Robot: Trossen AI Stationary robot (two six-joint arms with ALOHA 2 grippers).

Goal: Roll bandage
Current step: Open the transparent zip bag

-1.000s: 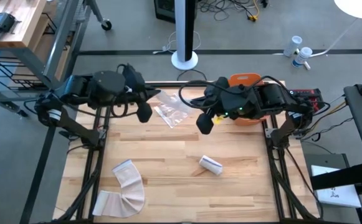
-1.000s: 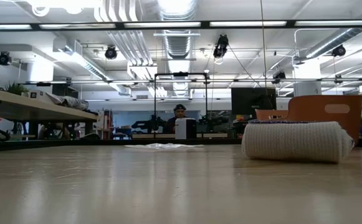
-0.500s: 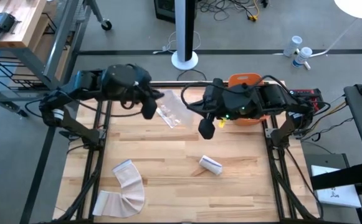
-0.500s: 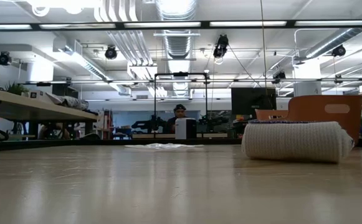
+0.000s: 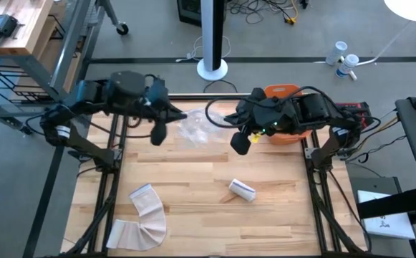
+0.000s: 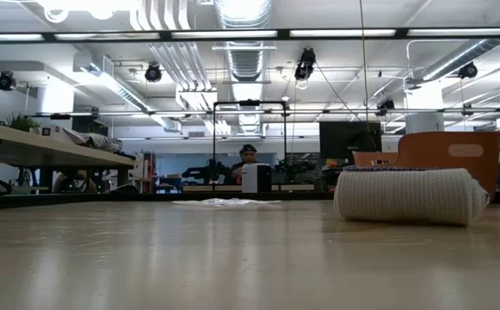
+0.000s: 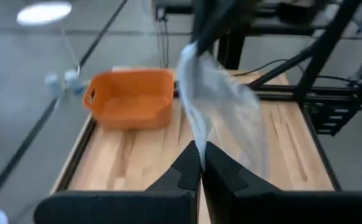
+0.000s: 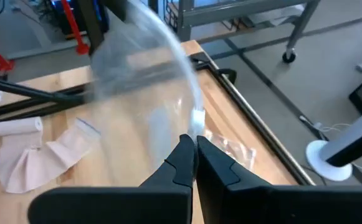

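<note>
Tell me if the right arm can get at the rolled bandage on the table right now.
Probably yes. The rolled bandage lies in the open with bare table around it, but the right gripper is shut on a clear plastic bag and should drop that first.

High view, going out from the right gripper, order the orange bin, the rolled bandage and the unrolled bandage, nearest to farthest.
From the right gripper:
1. Orange bin, just beside it at the far edge.
2. Rolled bandage, toward the table's middle.
3. Unrolled bandage, near left corner.
</note>
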